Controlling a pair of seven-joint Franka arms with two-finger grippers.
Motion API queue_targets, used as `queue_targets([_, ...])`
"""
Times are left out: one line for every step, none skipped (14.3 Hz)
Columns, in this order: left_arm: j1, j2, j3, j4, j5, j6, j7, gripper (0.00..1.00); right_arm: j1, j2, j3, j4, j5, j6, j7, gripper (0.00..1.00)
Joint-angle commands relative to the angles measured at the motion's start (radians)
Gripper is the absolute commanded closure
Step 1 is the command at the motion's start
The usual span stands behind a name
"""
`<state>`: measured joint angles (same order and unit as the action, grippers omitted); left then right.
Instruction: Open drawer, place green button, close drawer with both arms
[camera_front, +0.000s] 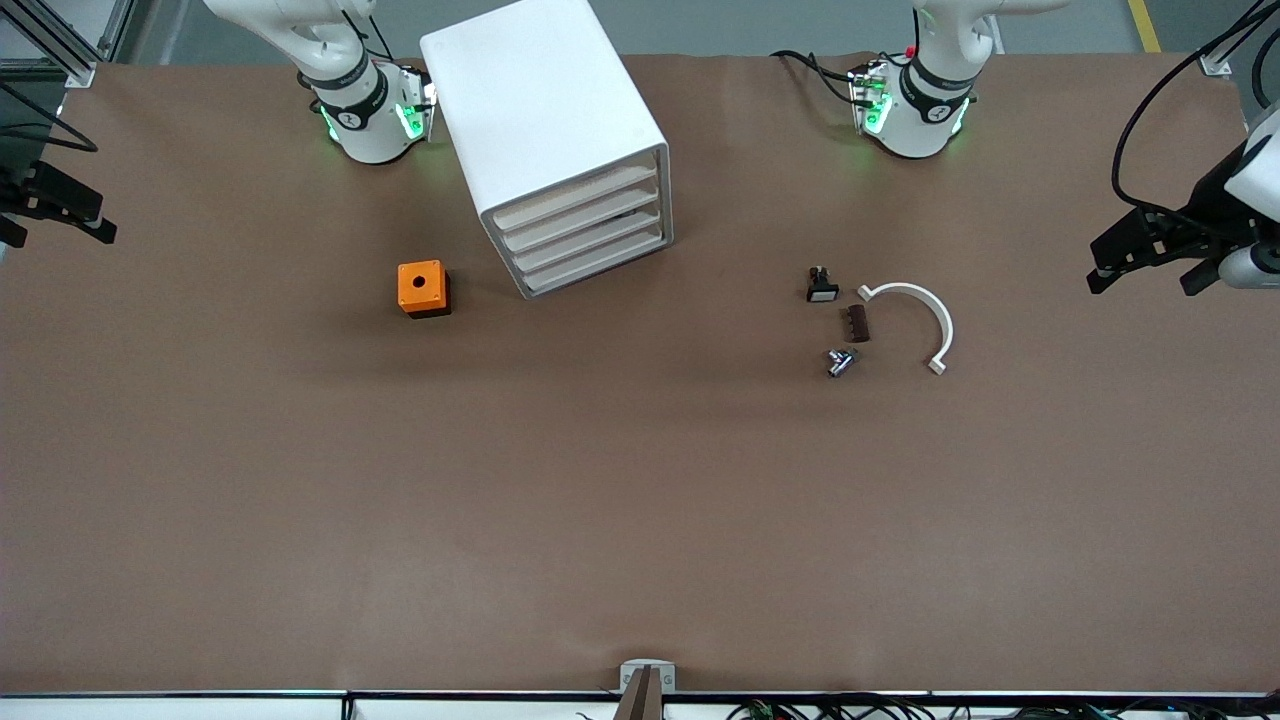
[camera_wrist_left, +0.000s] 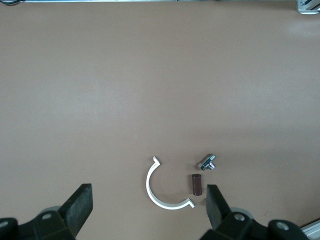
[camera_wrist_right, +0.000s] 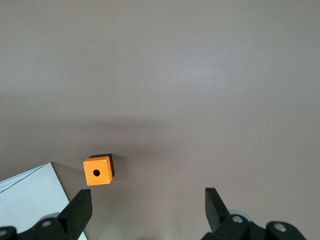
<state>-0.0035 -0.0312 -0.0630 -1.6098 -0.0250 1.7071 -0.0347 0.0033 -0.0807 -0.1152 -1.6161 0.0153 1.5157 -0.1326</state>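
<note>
1. Brown tabletop (camera_front: 300, 500) fills the frame; grey floor shows along the top.
2. White cabinet (camera_front: 545, 110) sits upper middle, the drawer (camera_front: 600, 262) shut like the rest.
3. Left tool (camera_front: 1150, 275) and right tool (camera_wrist_right: 147, 196) hang at opposite frame edges, both spread wide and empty.
4. Orange box (camera_front: 423, 288) stands beside the cabinet.
5. The button (camera_front: 838, 362) lies mid-frame toward the left arm's end, near a white arc (camera_front: 935, 315).

no readable text, labels or nos. anywhere — arm-base markings too small to read
</note>
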Motion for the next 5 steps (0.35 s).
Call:
queue_targets([0.005, 0.01, -0.006, 0.027, 0.014, -0.012, 0.007, 0.0, -0.009, -0.034, 0.008, -0.035, -0.008, 0.014, 0.027, 0.0])
queue_targets([0.005, 0.01, -0.006, 0.027, 0.013, -0.012, 0.006, 0.0, -0.009, -0.036, 0.008, -0.035, -0.008, 0.012, 0.033, 0.0])
queue_targets([0.005, 0.01, -0.006, 0.028, 0.013, -0.012, 0.002, 0.0, -0.009, -0.036, 0.008, -0.035, -0.008, 0.012, 0.033, 0.0])
queue_targets([0.005, 0.01, -0.006, 0.027, 0.013, -0.012, 0.001, 0.0, -0.011, -0.036, 0.008, -0.035, -0.008, 0.012, 0.033, 0.0])
queue_targets([0.005, 0.01, -0.006, 0.028, 0.011, -0.012, 0.001, 0.0, -0.011, -0.036, 0.008, -0.035, -0.008, 0.012, 0.033, 0.0])
